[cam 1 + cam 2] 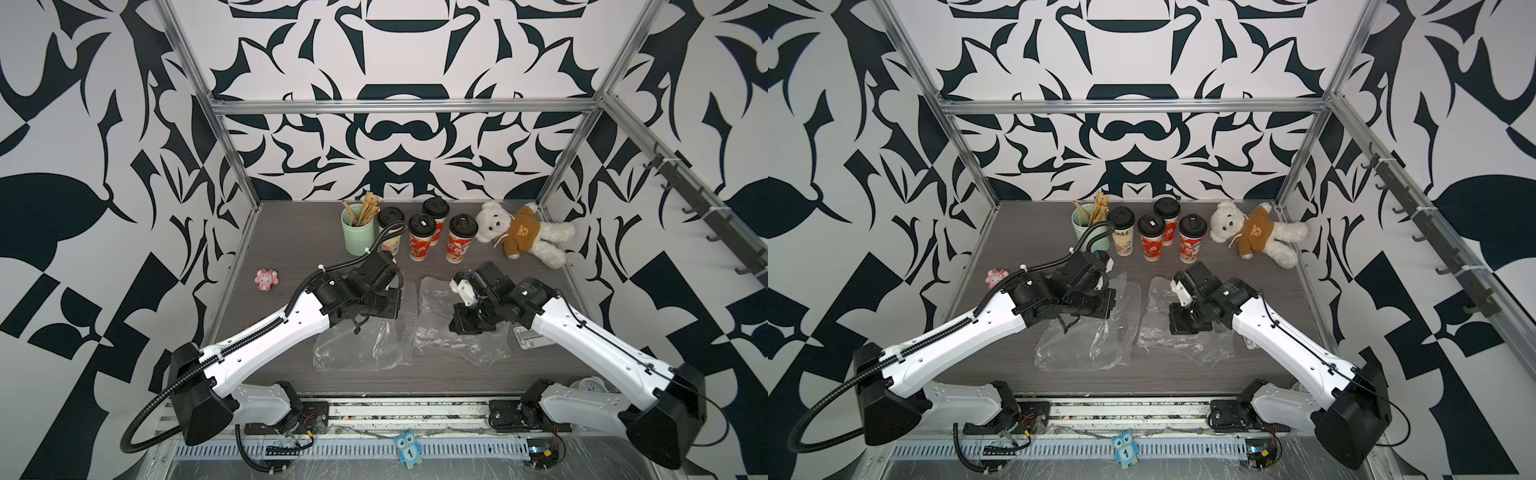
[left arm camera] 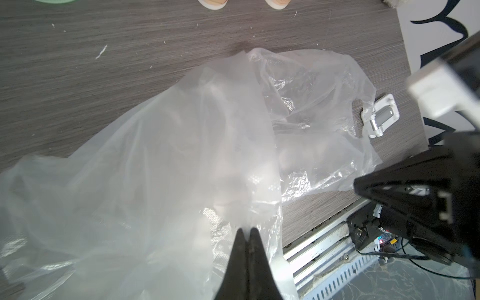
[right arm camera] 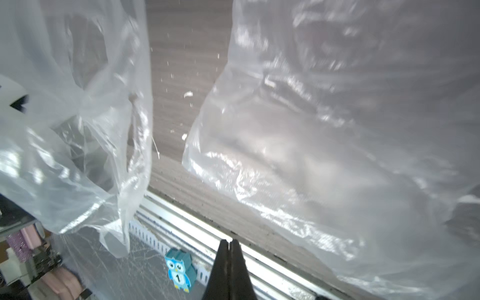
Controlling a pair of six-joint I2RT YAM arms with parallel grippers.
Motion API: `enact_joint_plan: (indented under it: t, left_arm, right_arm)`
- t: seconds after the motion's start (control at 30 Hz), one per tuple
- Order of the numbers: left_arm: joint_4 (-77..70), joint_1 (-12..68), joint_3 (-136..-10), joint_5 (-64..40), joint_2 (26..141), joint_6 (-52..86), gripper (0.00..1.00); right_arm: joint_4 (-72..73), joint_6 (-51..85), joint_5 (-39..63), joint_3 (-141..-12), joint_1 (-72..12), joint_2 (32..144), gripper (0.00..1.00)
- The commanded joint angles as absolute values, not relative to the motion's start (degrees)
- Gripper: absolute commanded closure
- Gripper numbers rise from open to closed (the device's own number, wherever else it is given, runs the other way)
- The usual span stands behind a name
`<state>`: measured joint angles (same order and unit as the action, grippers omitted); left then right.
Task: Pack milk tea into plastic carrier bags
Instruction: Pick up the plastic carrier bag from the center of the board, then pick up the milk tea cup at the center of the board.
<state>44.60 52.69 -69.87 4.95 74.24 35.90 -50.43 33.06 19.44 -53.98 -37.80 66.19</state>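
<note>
Milk tea cups [image 1: 420, 237] stand upright in a cluster at the table's [image 1: 291, 249] 12 o'clock edge, none bagged. At their 6 o'clock lie two crumpled bags, the left carrier bag [image 1: 361, 345] at 9 o'clock of the right carrier bag [image 1: 457, 345]. The left gripper [image 2: 245, 232] is clenched on the left carrier bag's film. The right gripper [image 3: 228, 242] is clenched; whether it pinches film is unclear.

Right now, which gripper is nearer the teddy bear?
Right. The right gripper hangs over one bag, in front of the bear toward the robot. The left gripper, shut on the other bag, is farther away across the gap between bags.
</note>
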Motion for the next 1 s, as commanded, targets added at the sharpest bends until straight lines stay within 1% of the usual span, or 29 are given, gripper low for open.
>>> enact_joint_plan:
  t: [0.0, 0.1, 0.2, 0.47, 0.57, 0.67, 0.97]
  left_arm:
    - [47.29, 51.95, -71.41, 5.73, 71.49, 35.0, 1.0]
    - [46.72, 51.46, -71.36, 6.06, 69.99, 34.89, 1.0]
    - [45.47, 51.06, -71.38, 5.68, 68.4, 34.98, 1.0]
    - [40.87, 50.89, -71.07, 0.99, 65.75, 35.16, 1.0]
    - [40.94, 50.8, -70.93, 0.44, 65.87, 34.94, 1.0]
    - [41.18, 50.79, -70.94, -0.14, 65.66, 34.59, 1.0]
    - [42.43, 49.63, -70.03, -0.76, 64.21, 32.98, 1.0]
  right_arm:
    - [-51.4, 38.92, 20.98, -50.7, -40.67, 65.02, 1.0]
    - [-51.08, 40.4, 20.52, -47.55, -42.45, 65.51, 1.0]
    - [-51.18, 40.87, 18.72, -47.03, -43.96, 66.46, 1.0]
    - [-50.84, 38.57, 10.78, -49.69, -44.17, 70.54, 1.0]
    - [-51.12, 35.42, 8.85, -52.19, -42.44, 73.18, 1.0]
    - [-52.57, 32.31, 8.6, -55.4, -38.84, 75.85, 1.0]
    - [-56.35, 24.06, 4.61, -68.55, -31.29, 77.62, 1.0]
